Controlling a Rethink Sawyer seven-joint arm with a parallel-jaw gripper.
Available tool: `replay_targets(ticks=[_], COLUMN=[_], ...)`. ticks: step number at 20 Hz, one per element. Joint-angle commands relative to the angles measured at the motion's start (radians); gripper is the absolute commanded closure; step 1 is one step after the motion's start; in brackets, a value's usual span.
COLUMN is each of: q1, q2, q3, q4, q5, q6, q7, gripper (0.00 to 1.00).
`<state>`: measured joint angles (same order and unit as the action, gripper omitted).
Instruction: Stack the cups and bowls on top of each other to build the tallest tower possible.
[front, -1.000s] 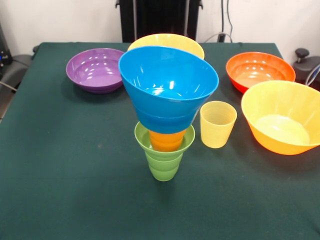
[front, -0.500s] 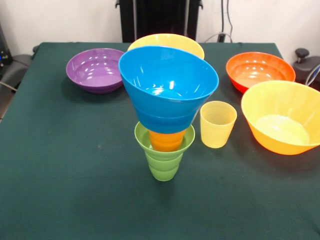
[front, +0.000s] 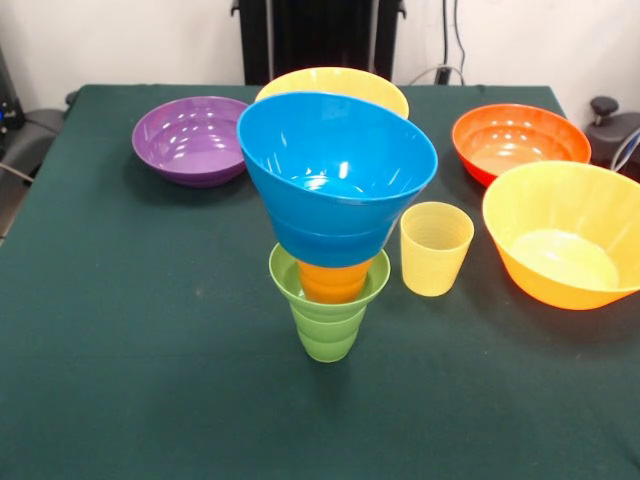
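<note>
We judge the tower half-built near the table's middle: green cup at the bottom, orange cup nested in it, blue bowl tilted on top. No gripper shows, so we cannot tell its state. The next move calls for a steady placing; loose around the tower we count one yellow cup and four bowls: purple, red-orange, and one yellow and one big yellow-orange.
</note>
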<state>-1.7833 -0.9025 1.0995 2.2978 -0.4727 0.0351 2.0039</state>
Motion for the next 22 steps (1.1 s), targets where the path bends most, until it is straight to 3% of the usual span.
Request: replay_targets(ticks=[1, 14, 22], q1=[0.112, 0.153, 0.239], q2=[0.102, 0.186, 0.277], q3=[-0.156, -0.239, -0.362], q4=[0.061, 0.01, -0.062], q5=[-0.165, -0.257, -0.329], q6=[-0.082, -0.122, -0.2], q7=[0.046, 0.042, 0.052], gripper=[0.0, 0.0, 0.0])
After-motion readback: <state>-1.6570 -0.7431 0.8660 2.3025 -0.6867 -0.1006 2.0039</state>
